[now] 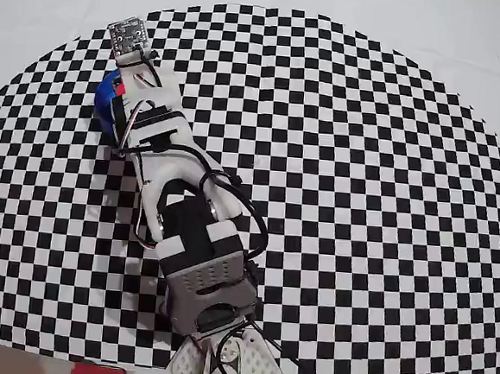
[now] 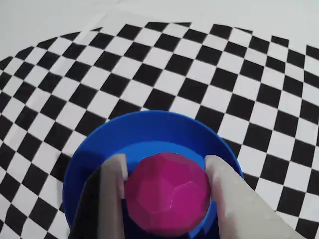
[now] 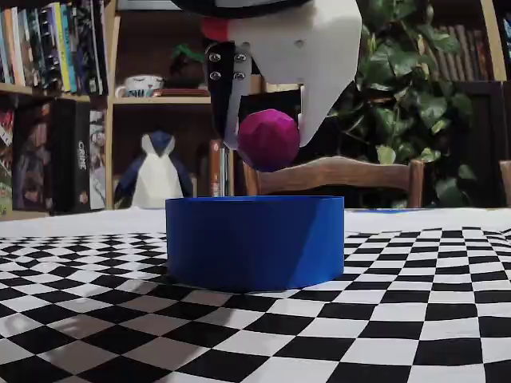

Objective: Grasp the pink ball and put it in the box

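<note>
The pink ball [image 2: 168, 193] is a matte magenta sphere whose surface breaks into small flat facets, plain in the wrist view. It sits pinched between the two pale fingers [image 2: 113, 199] of the end effector [image 2: 167, 172], which is closed onto its sides. In the fixed view the ball [image 3: 269, 140] hangs in the air above the box [image 3: 255, 242], clear of the rim and roughly over the middle of the opening. The box is a round, bright-blue tub with low straight walls, standing on the checkered bench [image 3: 399, 319]. From overhead only a blue sliver of the box [image 1: 107, 99] shows beside the arm [image 1: 168, 176], which covers the ball.
</note>
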You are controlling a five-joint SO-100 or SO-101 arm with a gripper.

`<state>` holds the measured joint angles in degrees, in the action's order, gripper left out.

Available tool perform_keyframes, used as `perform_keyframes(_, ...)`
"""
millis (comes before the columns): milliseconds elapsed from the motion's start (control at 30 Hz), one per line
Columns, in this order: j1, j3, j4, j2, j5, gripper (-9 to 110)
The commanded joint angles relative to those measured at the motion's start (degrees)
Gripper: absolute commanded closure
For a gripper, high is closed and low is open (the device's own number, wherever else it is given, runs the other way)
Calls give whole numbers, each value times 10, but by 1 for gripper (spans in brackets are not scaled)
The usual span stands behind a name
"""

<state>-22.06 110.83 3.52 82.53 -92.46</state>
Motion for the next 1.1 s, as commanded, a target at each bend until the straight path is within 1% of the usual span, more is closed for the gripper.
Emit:
perform_keyframes(0,3,-25,-9,3,2,101)
perform_keyframes(133,3,-25,-10,1,2,101)
perform_keyframes(167,3,-25,-12,0,2,98)
perform_keyframes(233,4,-20,-24,-2,2,75)
perform_keyframes(267,6,-18,-28,-2,2,66)
perform_keyframes(400,7,-17,-40,-4,3,57)
perform_keyframes(800,14,-17,-49,11,3,57)
perform_keyframes(867,19,-16,-49,18,16,58)
perform_keyframes(933,25,-13,-49,28,26,64)
perform_keyframes(967,28,-11,-49,34,37,70)
perform_keyframes(1033,34,-7,-48,50,63,73)
perform_keyframes(1067,38,-4,-48,57,75,76)
